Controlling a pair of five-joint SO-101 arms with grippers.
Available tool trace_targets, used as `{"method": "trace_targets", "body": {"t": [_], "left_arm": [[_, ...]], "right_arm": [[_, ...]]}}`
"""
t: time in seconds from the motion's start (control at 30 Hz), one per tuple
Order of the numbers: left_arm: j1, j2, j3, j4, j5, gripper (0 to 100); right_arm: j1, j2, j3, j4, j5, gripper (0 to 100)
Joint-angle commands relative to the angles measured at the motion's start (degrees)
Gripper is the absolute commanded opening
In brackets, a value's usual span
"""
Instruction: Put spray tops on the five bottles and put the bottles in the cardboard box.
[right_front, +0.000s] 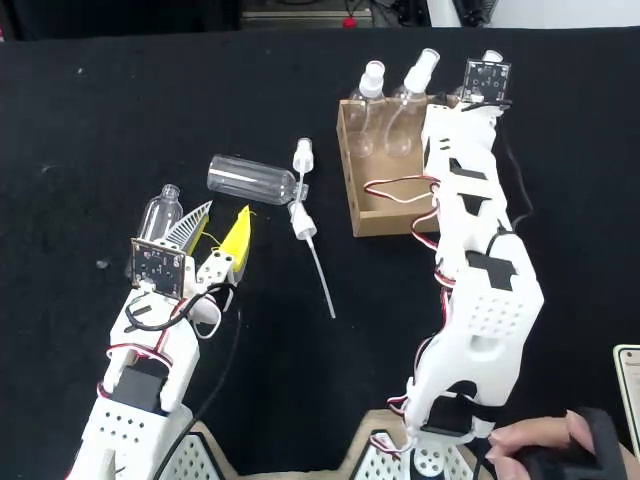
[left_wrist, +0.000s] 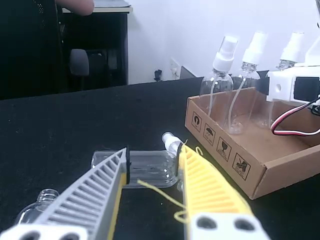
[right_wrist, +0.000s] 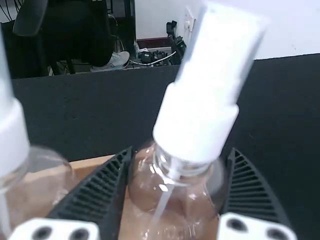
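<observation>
Left wrist view: handling symbols (left_wrist: 225, 148) along the cardboard box (left_wrist: 252, 181) wall

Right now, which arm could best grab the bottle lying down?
Left: the left gripper, open, faces the lying bottle; the right gripper is at the cardboard box, around a capped bottle.

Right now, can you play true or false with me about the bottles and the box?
1. Three capped bottles stand in the cardboard box. True.
2. The left pincer is holding a bottle. False: it is open and empty.
3. Two spray tops lie loose on the table. True.
4. The lying bottle already has its top on. False: its neck is bare.
</observation>
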Motion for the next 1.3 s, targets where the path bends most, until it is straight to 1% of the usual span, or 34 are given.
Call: {"method": "trace_targets", "body": {"t": [0.0, 0.27, 0.37, 0.43, 0.63, 0.77, 0.97, 1.27], "left_arm": [[0.6, -0.6, 1.3, -1.0, -0.4, 17], [0.6, -0.6, 1.3, -1.0, -0.4, 17], [0.6, -0.6, 1.3, -1.0, -0.4, 17], [0.6, -0.6, 1.3, -1.0, -0.4, 17], [0.6, -0.6, 1.3, -1.0, -0.4, 17], [0.6, -0.6, 1.3, -1.0, -0.4, 17], [0.6, -0.6, 1.3, -1.0, -0.4, 17], [0.6, -0.6, 1.3, -1.0, -0.4, 17]], "right_arm": [[-0.9, -5.0, -0.1, -0.3, -0.4, 26.3], [-0.9, -5.0, 0.0, 0.0, -0.4, 27.0], [-0.9, -5.1, 0.7, 0.0, -0.4, 32.7], [-0.9, -5.1, 0.9, 0.0, -0.4, 34.5], [-0.9, -5.1, 0.9, 0.0, -0.4, 32.6], [-0.9, -5.8, 1.2, 0.1, -0.4, 32.6], [-0.9, -11.0, 5.8, 0.1, -0.4, 32.8], [-0.6, -11.6, 6.5, 0.0, -0.4, 32.7]]}}
